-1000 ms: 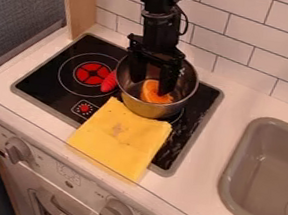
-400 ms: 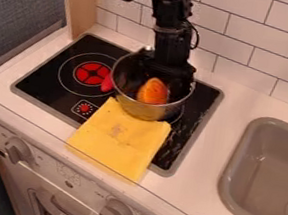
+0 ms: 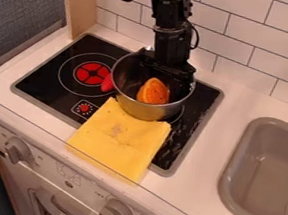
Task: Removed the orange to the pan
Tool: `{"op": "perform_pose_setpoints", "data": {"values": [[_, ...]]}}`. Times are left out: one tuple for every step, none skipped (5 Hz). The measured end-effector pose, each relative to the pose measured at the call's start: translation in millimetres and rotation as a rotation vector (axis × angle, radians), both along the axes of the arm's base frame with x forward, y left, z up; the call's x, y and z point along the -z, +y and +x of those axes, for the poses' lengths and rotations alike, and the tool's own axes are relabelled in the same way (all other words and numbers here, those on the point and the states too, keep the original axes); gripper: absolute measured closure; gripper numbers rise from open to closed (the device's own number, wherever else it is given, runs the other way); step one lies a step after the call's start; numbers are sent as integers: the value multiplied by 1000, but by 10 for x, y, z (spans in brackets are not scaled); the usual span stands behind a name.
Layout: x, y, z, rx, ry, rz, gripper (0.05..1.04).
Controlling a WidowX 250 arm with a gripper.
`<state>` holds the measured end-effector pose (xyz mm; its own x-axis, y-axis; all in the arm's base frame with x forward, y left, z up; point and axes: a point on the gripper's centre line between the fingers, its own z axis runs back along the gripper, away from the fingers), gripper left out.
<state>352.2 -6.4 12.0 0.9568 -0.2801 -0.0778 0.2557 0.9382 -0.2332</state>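
"What's new in the camera view?"

"My gripper (image 3: pixel 168 73) sits farther right and lower over the metal pot (image 3: pixel 145 111) than a second ago. The pot itself is nudged slightly left. Since the latest earlier frame, I see hardly any change; the arm holds its place."

"And the orange (image 3: pixel 154 91)?"

"Inside the pot, near the front wall, just in front of my gripper. It stands more upright than it did a second ago, cut face toward the camera."

"Have you got hold of it?"

"I can't tell. The gripper is dark against the pot's inside, so I won't claim it's clenched or released."

"So what does that mean for the job?"

"If this pot is the pan we mean, the orange is already where it belongs, and I judge that backing straight up is what's left. If it has to go elsewhere, I need a sure grip first."

"Any risk?"

"Catching the rim could drag the pot into the yellow cloth (image 3: pixel 119 139) or the red piece (image 3: pixel 107 82) beside it. I'd lift slowly."
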Motion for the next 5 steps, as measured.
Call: {"op": "perform_pose_setpoints", "data": {"values": [[-4, -18, -28, 16, -20, -11, 440], [-162, -13, 8, 37, -76, -8, 616], [-345, -22, 67, 41, -142, -18, 618], [-513, 43, 142, 17, -200, -34, 618], [-636, 126, 144, 10, -230, -30, 618]]}}
